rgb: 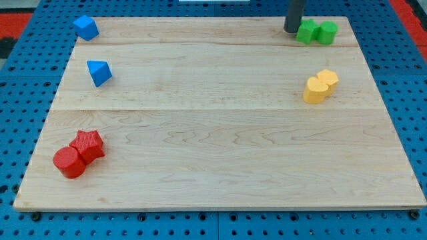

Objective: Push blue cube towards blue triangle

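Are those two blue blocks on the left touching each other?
Apart. The camera view shows a strip of bare wood between the blue cube at the board's top left corner and the blue triangle below it.

A wooden board (220,133) has blocks only along its edges. My tip (291,31) stands at the view's top right, just beside two touching green blocks (317,32) on its right. Across the wide middle of the board, nothing lies between my tip and the blue cube (85,27) in the top-left corner. The blue triangle (99,72) sits near the cube, just below it. Two yellow blocks (320,86) crowd the right side; a red star and red cylinder (78,154) occupy the bottom left.
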Motion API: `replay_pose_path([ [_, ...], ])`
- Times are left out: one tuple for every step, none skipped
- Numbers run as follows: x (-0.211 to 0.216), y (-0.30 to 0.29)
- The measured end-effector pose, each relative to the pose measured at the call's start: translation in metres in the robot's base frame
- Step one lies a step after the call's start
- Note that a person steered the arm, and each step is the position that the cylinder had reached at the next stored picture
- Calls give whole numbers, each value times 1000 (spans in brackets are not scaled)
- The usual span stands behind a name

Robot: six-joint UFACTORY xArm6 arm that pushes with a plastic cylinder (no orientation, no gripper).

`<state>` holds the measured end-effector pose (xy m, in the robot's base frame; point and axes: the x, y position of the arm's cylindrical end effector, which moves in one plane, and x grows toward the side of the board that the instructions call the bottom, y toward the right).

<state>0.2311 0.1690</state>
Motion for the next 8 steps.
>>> replay_pose_path([
  [0, -12],
  [21, -81],
  [33, -162],
  [35, -247],
  [57, -325],
  [68, -408],
  [63, -473],
  [62, -474],
])
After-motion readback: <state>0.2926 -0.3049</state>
